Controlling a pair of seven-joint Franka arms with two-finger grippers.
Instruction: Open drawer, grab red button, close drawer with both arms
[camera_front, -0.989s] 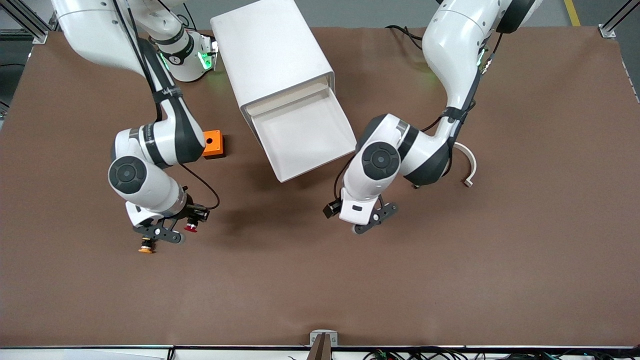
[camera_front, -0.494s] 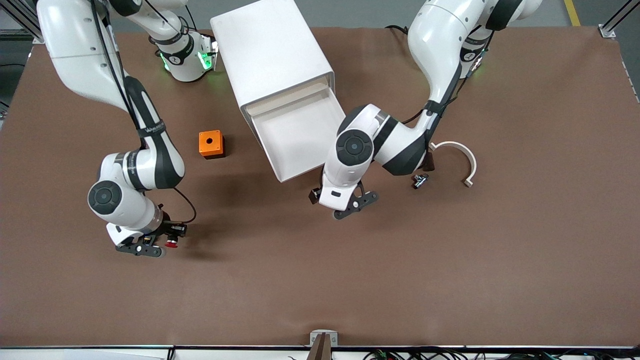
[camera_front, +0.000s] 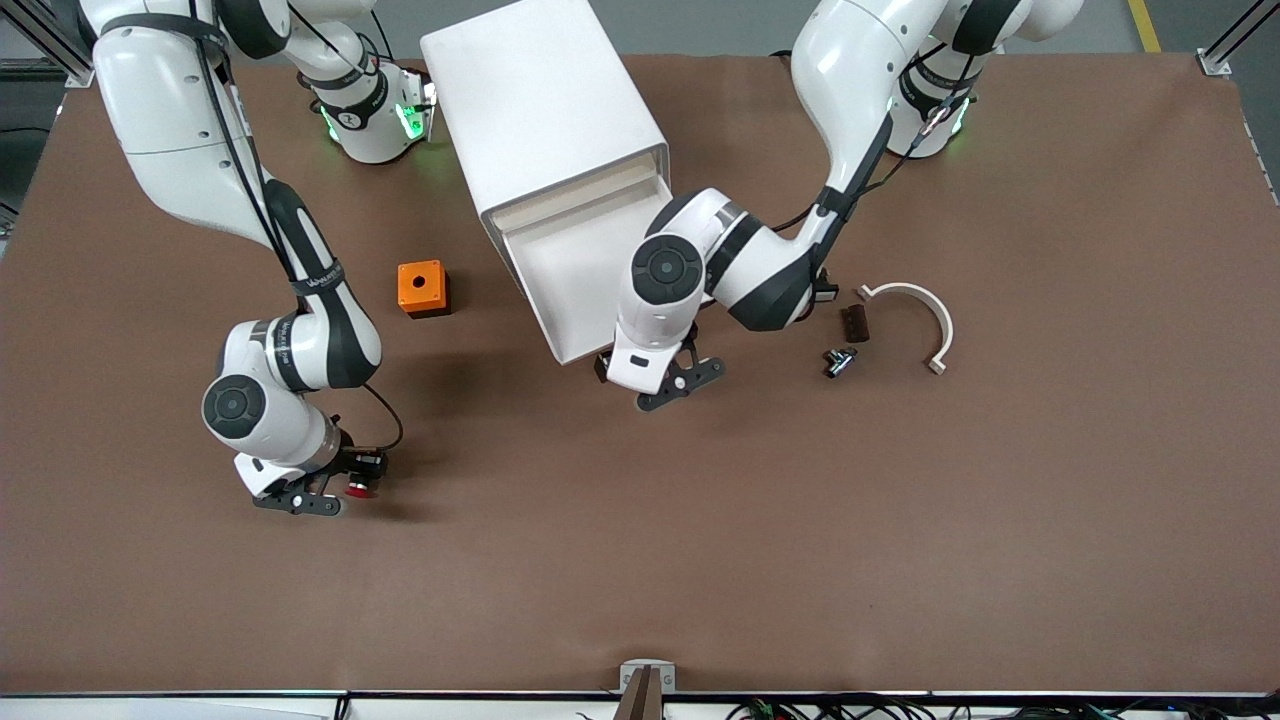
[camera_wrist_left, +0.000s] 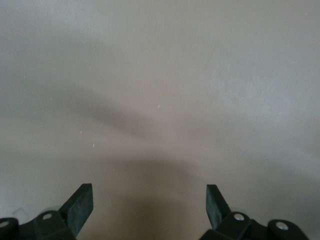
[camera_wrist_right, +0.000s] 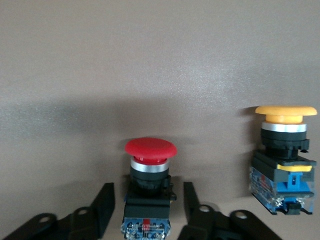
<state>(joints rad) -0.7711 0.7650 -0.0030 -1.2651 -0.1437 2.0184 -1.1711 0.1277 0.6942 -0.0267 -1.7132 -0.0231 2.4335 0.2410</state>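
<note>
Right gripper (camera_wrist_right: 145, 212) low at the table (camera_front: 800, 520), fingers slackened around the button (camera_wrist_right: 149, 187), no clear grip. Left gripper (camera_wrist_left: 150, 207) spread wide, empty, by the open drawer (camera_front: 590, 270).

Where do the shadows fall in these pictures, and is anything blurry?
Front view: soft dark shadows lie on the table beneath both arms. Left wrist view: a hazy shadow band crosses bare surface. Right wrist view: the button is sharp, its shadow spread around it.
</note>
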